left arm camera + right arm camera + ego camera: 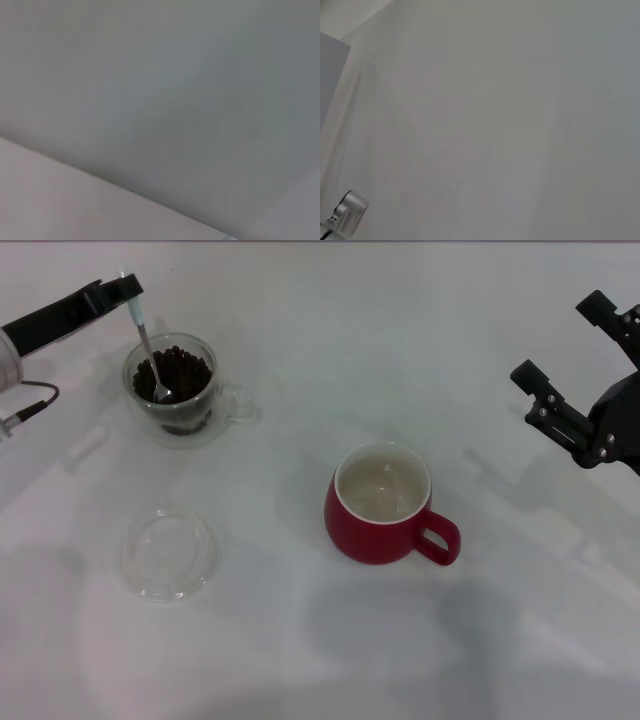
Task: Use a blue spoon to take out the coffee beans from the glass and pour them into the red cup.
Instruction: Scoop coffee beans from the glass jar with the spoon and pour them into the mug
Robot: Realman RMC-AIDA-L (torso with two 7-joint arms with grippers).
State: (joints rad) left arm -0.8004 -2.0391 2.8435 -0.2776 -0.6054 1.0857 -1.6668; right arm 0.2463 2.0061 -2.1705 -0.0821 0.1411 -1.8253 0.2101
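Note:
In the head view, the glass (180, 390) stands at the far left, filled with dark coffee beans (178, 373). My left gripper (122, 290) is shut on the pale handle of the blue spoon (145, 338), just above and behind the glass. The spoon's metal bowl dips into the beans. The red cup (383, 504) stands in the middle, its handle toward the right, and its cream inside looks empty. My right gripper (567, 365) is open and empty at the right edge, well away from the cup. The wrist views show bare surface, with a silver metal device at the lower left of the right one.
A flat clear glass dish (168, 551) lies on the white table (330, 350) at the front left, below the glass. A cable (30, 408) hangs by my left arm at the left edge.

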